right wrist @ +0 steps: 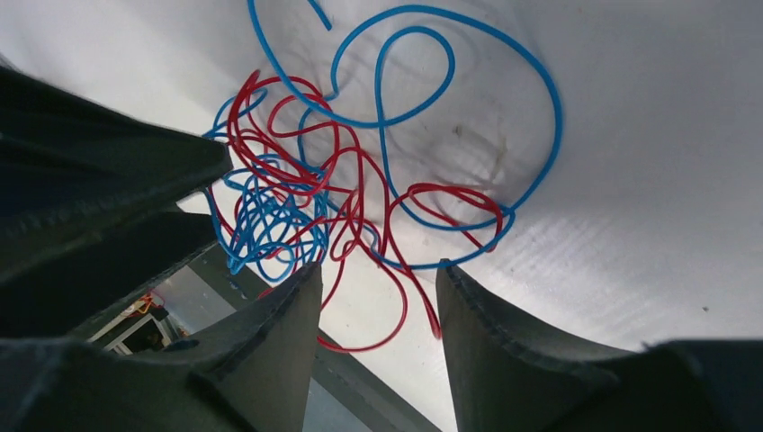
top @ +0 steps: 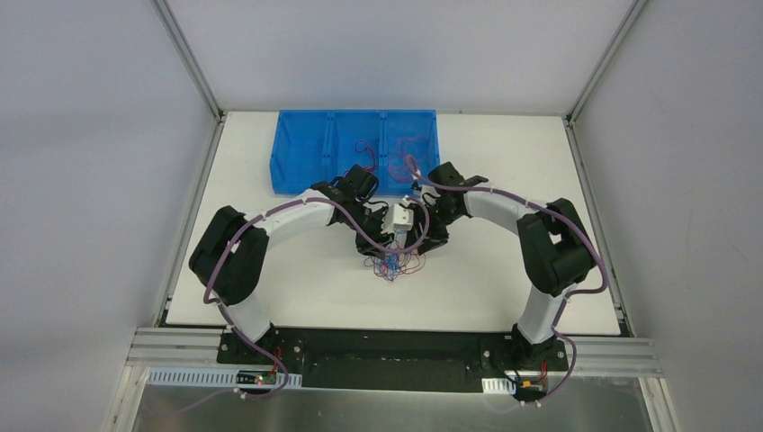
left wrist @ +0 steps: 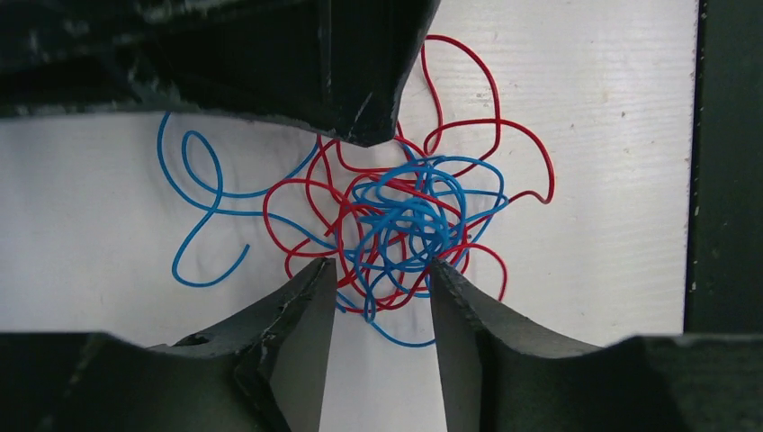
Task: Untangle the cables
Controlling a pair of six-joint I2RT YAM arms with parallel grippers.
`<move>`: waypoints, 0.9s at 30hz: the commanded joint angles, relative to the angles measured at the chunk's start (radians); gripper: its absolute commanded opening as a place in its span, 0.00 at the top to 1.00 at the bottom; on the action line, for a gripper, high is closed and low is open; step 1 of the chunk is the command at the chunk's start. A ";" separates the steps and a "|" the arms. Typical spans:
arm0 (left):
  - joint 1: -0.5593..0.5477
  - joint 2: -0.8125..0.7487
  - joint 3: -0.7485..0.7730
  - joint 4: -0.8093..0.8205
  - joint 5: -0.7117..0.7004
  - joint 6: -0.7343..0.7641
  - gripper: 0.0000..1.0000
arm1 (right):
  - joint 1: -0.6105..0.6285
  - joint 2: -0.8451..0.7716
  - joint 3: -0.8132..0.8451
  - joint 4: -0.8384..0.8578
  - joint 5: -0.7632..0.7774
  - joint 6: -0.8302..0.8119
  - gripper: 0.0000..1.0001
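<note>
The cables form one knot of thin red and blue wires on the white table, between the two arms. In the left wrist view the knot lies just beyond my left gripper, which is open. A few red and blue loops reach into the gap between its tips without being clamped. One blue strand curls loose to the left. My right gripper is open too, with red loops hanging between its fingers and the blue clump at its left fingertip. The two grippers face each other over the knot.
A blue bin with three compartments stands at the back of the table, with red wires in its middle compartment and its right compartment. The table's dark edge runs close to the knot in the left wrist view.
</note>
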 commanded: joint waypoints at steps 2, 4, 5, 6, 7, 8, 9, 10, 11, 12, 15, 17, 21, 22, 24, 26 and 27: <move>-0.032 0.017 0.059 -0.023 -0.012 0.076 0.68 | 0.042 0.055 0.035 -0.002 0.120 0.021 0.51; -0.040 0.002 0.080 -0.023 -0.011 0.035 0.78 | 0.046 0.074 0.034 -0.002 0.178 0.006 0.53; -0.044 -0.008 0.092 -0.023 -0.007 0.009 0.81 | 0.045 0.084 0.035 -0.004 0.199 -0.001 0.54; -0.050 -0.018 0.100 -0.023 -0.006 -0.011 0.84 | 0.047 0.092 0.036 -0.004 0.212 -0.009 0.55; -0.057 -0.028 0.104 -0.023 -0.012 -0.022 0.87 | 0.049 0.098 0.037 -0.005 0.226 -0.015 0.55; -0.065 -0.036 0.104 -0.023 -0.025 -0.026 0.92 | 0.050 0.103 0.037 -0.010 0.238 -0.019 0.57; -0.072 -0.044 0.101 -0.023 -0.037 -0.026 0.96 | 0.052 0.107 0.040 -0.016 0.252 -0.019 0.58; -0.076 -0.053 0.098 -0.023 -0.049 -0.024 1.00 | 0.052 0.110 0.043 -0.022 0.263 -0.040 0.59; -0.078 -0.061 0.097 -0.023 -0.059 -0.024 1.00 | 0.051 0.111 0.044 -0.029 0.275 -0.053 0.62; -0.078 -0.068 0.097 -0.023 -0.069 -0.027 1.00 | 0.052 0.110 0.041 -0.037 0.286 -0.061 0.66; -0.078 -0.120 0.107 -0.023 -0.092 -0.057 1.00 | 0.051 0.095 0.024 -0.055 0.299 -0.084 0.71; -0.078 -0.184 0.115 -0.025 -0.072 -0.092 1.00 | 0.051 0.081 0.003 -0.055 0.307 -0.097 0.72; -0.077 -0.311 0.168 -0.028 -0.037 -0.216 1.00 | 0.049 0.073 -0.024 -0.056 0.325 -0.127 0.73; -0.076 -0.333 0.194 -0.040 -0.031 -0.238 1.00 | 0.047 0.074 -0.027 -0.054 0.326 -0.130 0.73; -0.075 -0.371 0.230 -0.084 -0.020 -0.238 1.00 | 0.041 0.074 -0.028 -0.055 0.320 -0.135 0.73; -0.075 -0.375 0.246 -0.165 -0.034 -0.214 1.00 | 0.036 0.071 -0.030 -0.054 0.311 -0.138 0.75; -0.075 -0.362 0.247 -0.194 -0.058 -0.204 0.96 | 0.035 0.069 -0.031 -0.054 0.301 -0.140 0.78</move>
